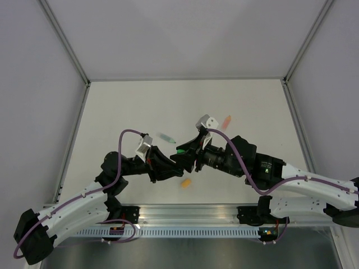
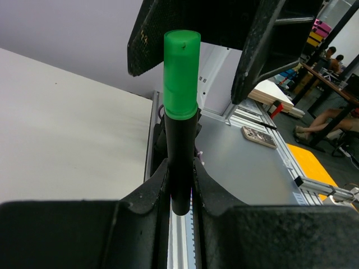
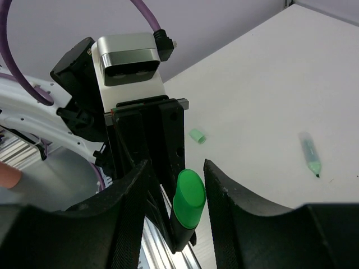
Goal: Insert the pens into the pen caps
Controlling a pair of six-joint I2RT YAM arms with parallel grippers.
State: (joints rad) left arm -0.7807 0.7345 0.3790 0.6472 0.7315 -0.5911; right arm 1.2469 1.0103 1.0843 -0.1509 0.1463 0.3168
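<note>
Closed tight on the black pen (image 2: 180,162), the left jaws hold its barrel near the lower end, so that the pen stands out from them above the counter (image 1: 140,101), over the middle of its near half. The bright green cap (image 2: 182,73) sits on the pen's free end, in line with the barrel; whether it is pushed fully home I cannot tell. The right jaws stand open around that cap, one finger (image 3: 224,213) on each side of it, and the right wrist view shows a gap between cap and finger on both sides, so they are not gripping it. The pale green pen (image 1: 166,137) lies uncapped on the counter near its centre, just beyond the left arm's wrist. The orange-pink pen (image 1: 226,120) lies to the right of centre, beyond the right arm and well apart from the green one. The orange cap (image 1: 185,182) rests alone close to the middle of the near edge, below the two meeting arms. The pale green cap (image 3: 196,135) shows only in the right wrist view, lying on the counter beside the left arm's wrist.
</note>
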